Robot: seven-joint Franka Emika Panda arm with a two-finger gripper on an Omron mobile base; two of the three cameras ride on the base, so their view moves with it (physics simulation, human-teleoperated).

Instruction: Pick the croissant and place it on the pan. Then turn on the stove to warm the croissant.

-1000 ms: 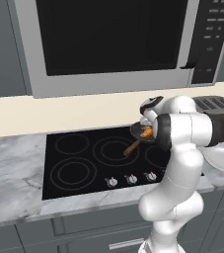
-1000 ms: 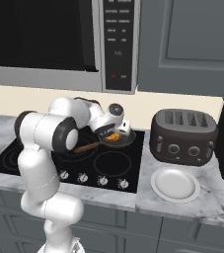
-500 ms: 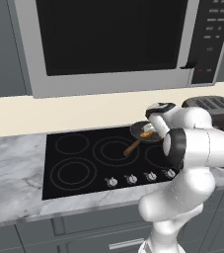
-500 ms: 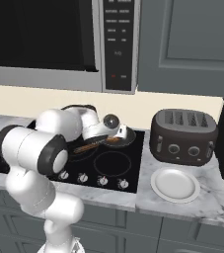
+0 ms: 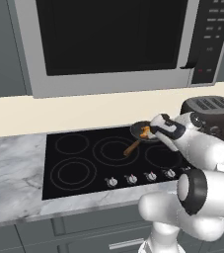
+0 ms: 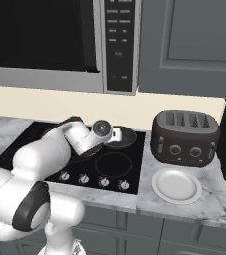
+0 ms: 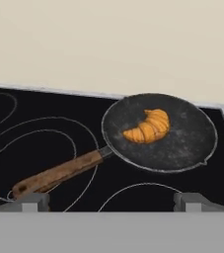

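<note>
- Resting in the pan [image 7: 182,143], toward its middle, you have the croissant [image 7: 148,126], lying free with nothing touching it.
- Your gripper [image 7: 111,200] has pulled back from the pan since a second ago, when it hung right over the pastry; its jaws stand wide apart and hold nothing.
- That retreat suggests the placing step is done, so what remains for you is the stove [image 5: 79,168] knob.
- Sitting on the stove's back right burner, the pan points its wooden handle [image 7: 59,173] toward the front left.
- From the hand view you get the croissant clearly, plus both fingertips [image 7: 32,200] low at the edge.
- From the left base view you see the row of knobs [image 5: 140,177] along the stove's front edge, which the hand view leaves out.
- From the right base view you also see a toaster [image 6: 185,137] and a white plate [image 6: 176,185] on the worktop right of the stove; there the arm covers much of the pan.
</note>
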